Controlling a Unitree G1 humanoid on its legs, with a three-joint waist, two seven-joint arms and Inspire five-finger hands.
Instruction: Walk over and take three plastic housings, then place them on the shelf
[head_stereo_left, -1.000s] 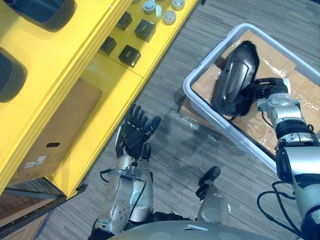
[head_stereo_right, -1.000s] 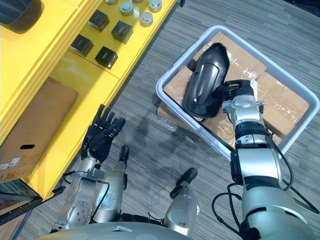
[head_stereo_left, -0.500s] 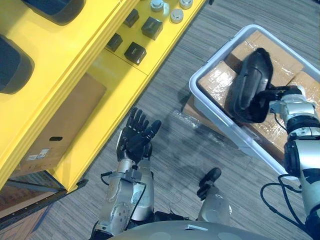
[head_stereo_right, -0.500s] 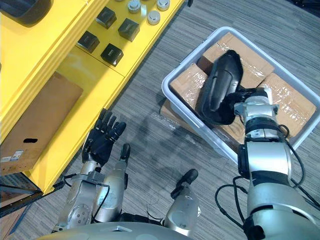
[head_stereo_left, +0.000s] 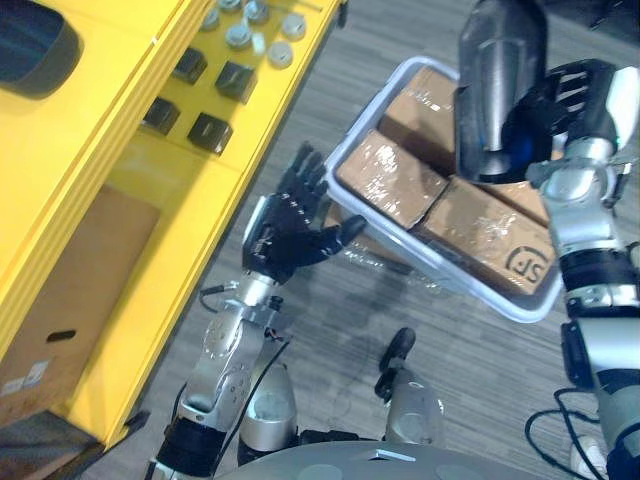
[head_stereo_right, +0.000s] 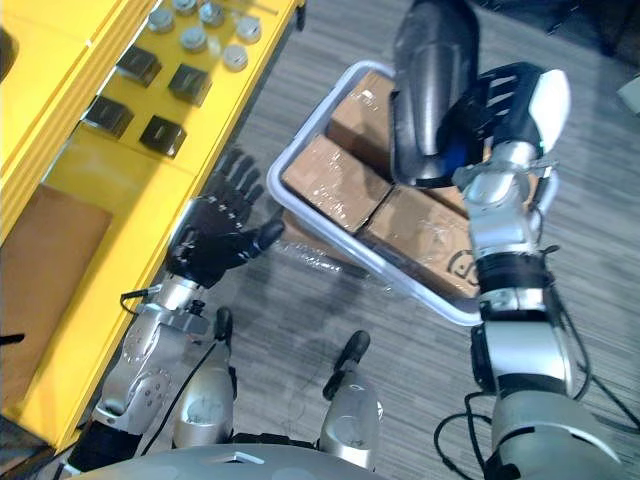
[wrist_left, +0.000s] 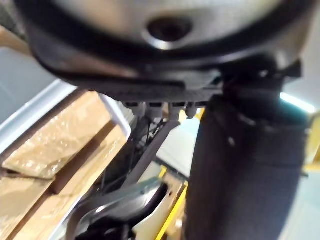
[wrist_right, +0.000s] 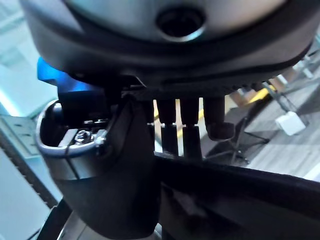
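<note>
Right eye view: right hand (head_stereo_right: 512, 95) around plastic housing (head_stereo_right: 430, 85) above bin (head_stereo_right: 372, 262).

The plastic housing (head_stereo_left: 495, 90) ran past the picture's top edge, so its upper end was not seen. With the right hand (head_stereo_left: 575, 95) clasped on it, it covered part of the far side of the grey bin (head_stereo_left: 470, 283) and parts of the cardboard boxes (head_stereo_left: 390, 180) inside. On the yellow shelf (head_stereo_left: 120, 110), a second dark housing (head_stereo_left: 30, 50) was cut off at the left edge. The round metal parts (head_stereo_left: 245, 25) near the shelf's far edge were silver and disc-shaped.
</note>
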